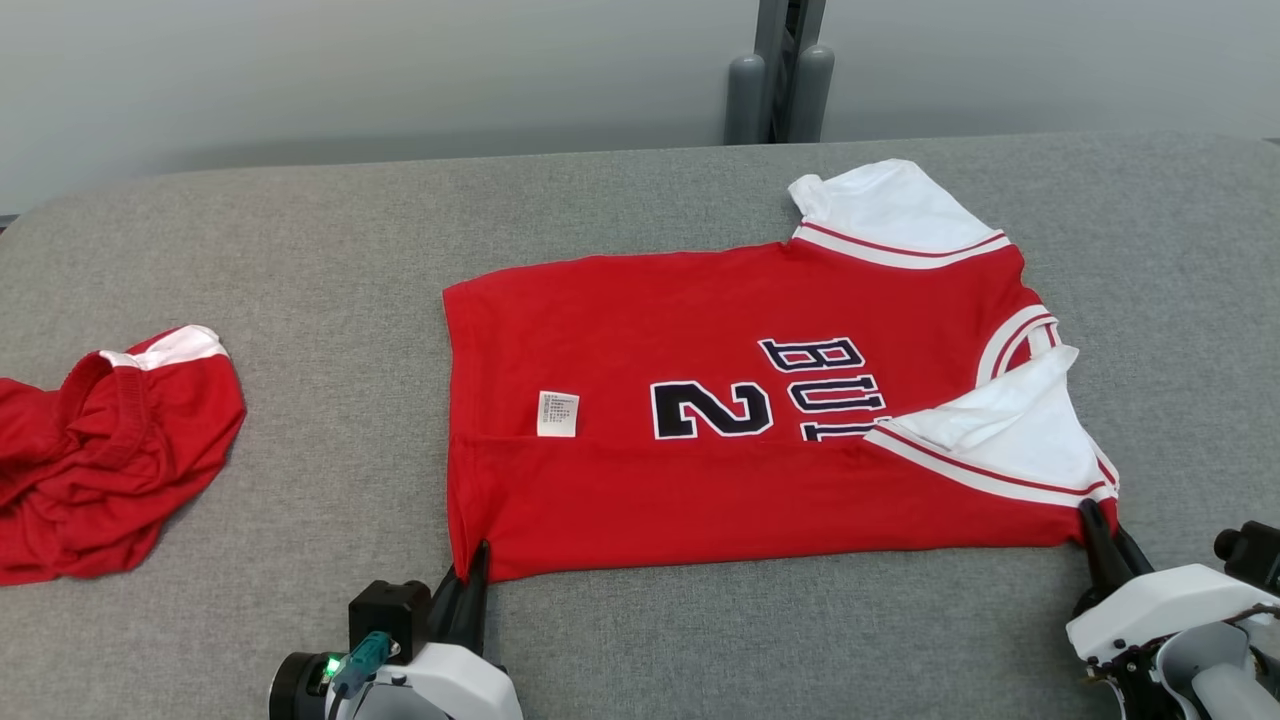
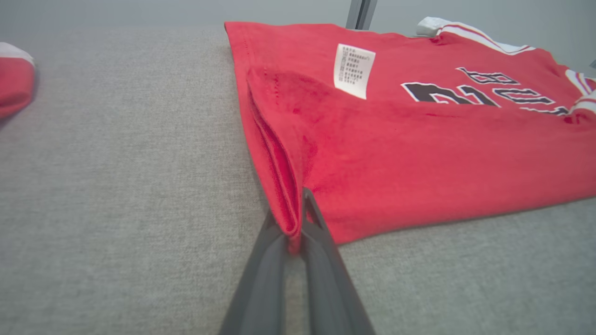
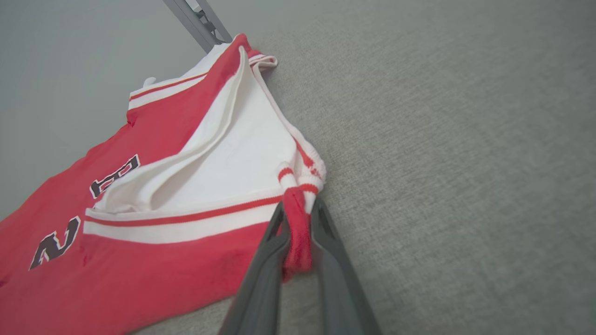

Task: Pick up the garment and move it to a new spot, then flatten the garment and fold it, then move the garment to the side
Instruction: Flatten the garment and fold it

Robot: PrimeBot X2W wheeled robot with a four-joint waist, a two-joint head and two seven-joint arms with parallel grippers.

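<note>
Lying on the table: a red jersey (image 1: pixel 720 490) with white sleeves, spread right of centre on the grey cloth-covered table (image 1: pixel 300 230). Its near long side is folded up over the body as a red band. The collar end is to the robot's right and the hem to its left.
Near edge: the fold line runs almost straight between the two grippers.
Left gripper (image 1: pixel 468 572): the fingers are pressed together on the near hem corner, with red cloth pinched between the tips.
Right gripper (image 1: pixel 1097 522): the fingers nip the red cloth at the near sleeve corner, just below the striped trim.
Near sleeve (image 1: pixel 1010 420): white, folded inward, lying over part of the dark lettering beside the "2".
Far edge: flat, with the far sleeve (image 1: pixel 890 215) sticking out toward the back.
Care label (image 1: pixel 558 413): white, on the body just above the band's edge, near the hem.
Open room: bare grey surface beyond the far edge, right of the collar, and left of the hem.
Red shorts (image 1: pixel 110 460): crumpled at the table's left, well apart from the jersey.
Back: a grey post (image 1: pixel 780 70) against a pale wall.
</note>
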